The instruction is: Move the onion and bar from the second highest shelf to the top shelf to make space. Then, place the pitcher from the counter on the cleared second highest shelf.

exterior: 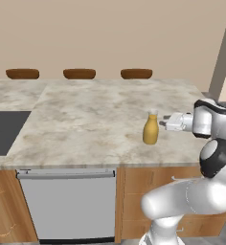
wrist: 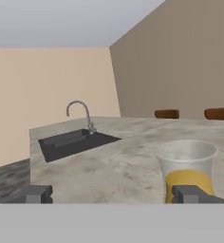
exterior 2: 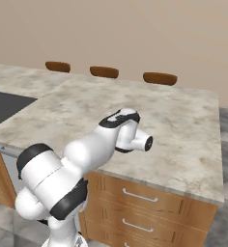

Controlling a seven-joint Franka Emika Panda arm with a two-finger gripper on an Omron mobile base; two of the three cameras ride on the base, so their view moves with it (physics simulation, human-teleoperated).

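- While the shelf-clearing half of the task cannot be judged from these views, the step in hand is looking like the last one: fetching the pitcher [exterior: 151,129] from the counter [exterior: 86,119].
- The pitcher is standing upright near the front edge of the counter, towards its right end, with mustard liquid in its lower body and a pale, clear neck above.
- The gripper [exterior: 165,121] is reaching in sideways at neck height from the pitcher's right, its tips lying just beside the neck in the left base view; whether they are touching it is not clear.
- In the hand view the two fingertips [wrist: 192,194] are sitting wide apart, so the claw is spread and pinching nothing, and the pitcher is appearing off to the right, partly behind the right-hand tip rather than centred between the two.
- Beyond the pitcher in that view, a dark sink [wrist: 73,142] with a curved faucet [wrist: 80,114] is lying further along the counter.
- In the right base view the arm's own wrist is hiding the pitcher.
- By my reading, the next move is calling for a sideways shift of the hand until the pitcher is sitting between the tips, then a short advance and a close around the neck or upper body.
- The vessel is tall and narrow, so an off-centre push from one tip is likely to be tipping it.
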